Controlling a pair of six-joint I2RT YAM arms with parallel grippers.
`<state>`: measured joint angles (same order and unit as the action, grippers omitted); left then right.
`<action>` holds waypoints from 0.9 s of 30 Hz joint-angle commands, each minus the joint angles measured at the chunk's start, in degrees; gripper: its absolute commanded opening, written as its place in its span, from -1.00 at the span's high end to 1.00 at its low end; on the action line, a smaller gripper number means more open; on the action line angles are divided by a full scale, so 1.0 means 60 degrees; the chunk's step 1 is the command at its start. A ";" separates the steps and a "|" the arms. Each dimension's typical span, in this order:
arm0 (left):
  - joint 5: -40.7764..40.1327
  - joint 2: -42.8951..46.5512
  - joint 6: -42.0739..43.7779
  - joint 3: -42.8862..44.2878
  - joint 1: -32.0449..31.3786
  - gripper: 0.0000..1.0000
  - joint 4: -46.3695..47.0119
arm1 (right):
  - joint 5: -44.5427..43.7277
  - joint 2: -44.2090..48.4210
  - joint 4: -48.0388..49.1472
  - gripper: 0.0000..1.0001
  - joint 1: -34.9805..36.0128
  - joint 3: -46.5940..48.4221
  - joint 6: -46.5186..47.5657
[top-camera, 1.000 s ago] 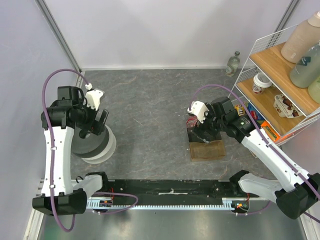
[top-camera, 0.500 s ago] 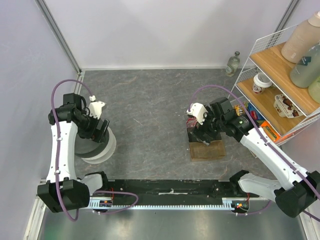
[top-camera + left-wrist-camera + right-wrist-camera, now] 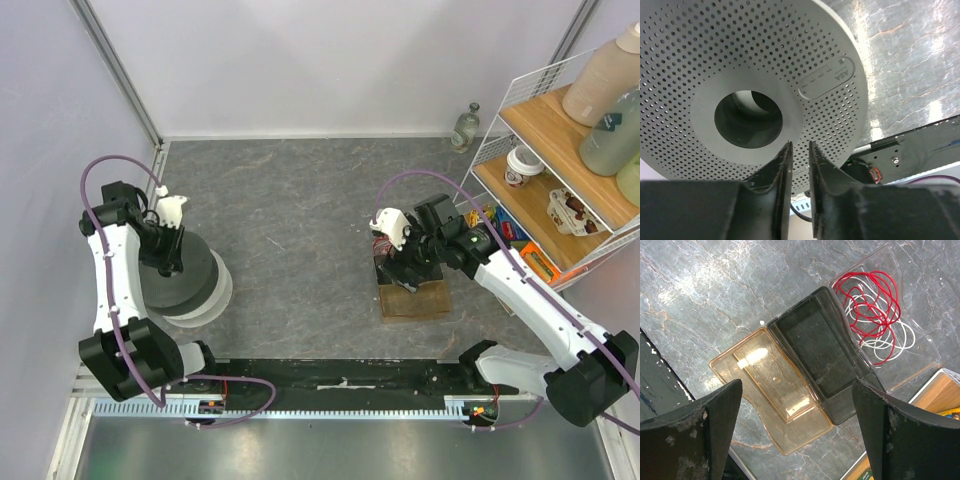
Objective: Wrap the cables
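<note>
The cables are a thin red wire [image 3: 871,302], curled together with a white wire inside a clear box [image 3: 920,357]; in the top view a bit of red wire [image 3: 382,244] shows beside the right wrist. My right gripper [image 3: 796,390] is open and hangs above a dark box [image 3: 817,347] and its amber lid [image 3: 771,390], holding nothing; from above the right gripper [image 3: 405,264] covers that box. My left gripper [image 3: 800,146] hovers over a grey perforated spool [image 3: 805,45], jaws drawn almost together with nothing between them. From above, the left gripper [image 3: 166,258] is over the spool [image 3: 200,285].
A wire shelf [image 3: 500,140] with bottles and jars stands at the right edge, close to the right arm. A small glass bottle [image 3: 466,127] is at the back wall. A black rail [image 3: 340,375] runs along the near edge. Purple walls close in on the left and back.
The left arm has come down lower over the spool, and its jaws have closed from wide open to a narrow gap. The right arm has barely shifted.
</note>
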<state>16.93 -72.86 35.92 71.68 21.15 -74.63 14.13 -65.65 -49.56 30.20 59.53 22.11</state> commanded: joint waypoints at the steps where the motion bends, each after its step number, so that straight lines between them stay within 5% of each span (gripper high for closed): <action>1: -0.0213 -0.0059 0.0415 -0.0344 0.0211 0.56 0.0747 | 0.0281 -0.0074 -0.0104 -0.96 -0.0008 0.0362 0.0036; 8: -0.0711 -0.0249 0.0414 -0.0725 0.0226 0.82 0.1670 | 0.0311 -0.0148 -0.0133 -0.96 -0.0008 0.0289 0.0036; 17: -0.0816 -0.0308 0.0868 -0.1633 0.0240 0.86 0.2360 | 0.0252 -0.0162 -0.0148 -0.96 -0.0008 0.0303 0.0065; 22: -0.0099 -0.0118 0.1015 -0.2015 0.0226 0.50 0.2668 | 0.0223 -0.0221 -0.0163 -0.96 -0.0008 0.0289 0.0051; 25: 0.0327 0.0014 0.1029 -0.1957 0.0240 0.00 0.2508 | 0.0223 -0.0206 -0.0163 -0.96 -0.0008 0.0289 0.0036; 27: 0.0663 0.0117 0.1102 -0.1796 0.0255 -0.14 0.2260 | 0.0179 -0.0192 -0.0163 -0.96 -0.0023 0.0289 0.0036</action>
<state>14.37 -74.06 40.23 60.14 22.31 -60.88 14.79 -66.70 -50.30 30.20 59.53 22.11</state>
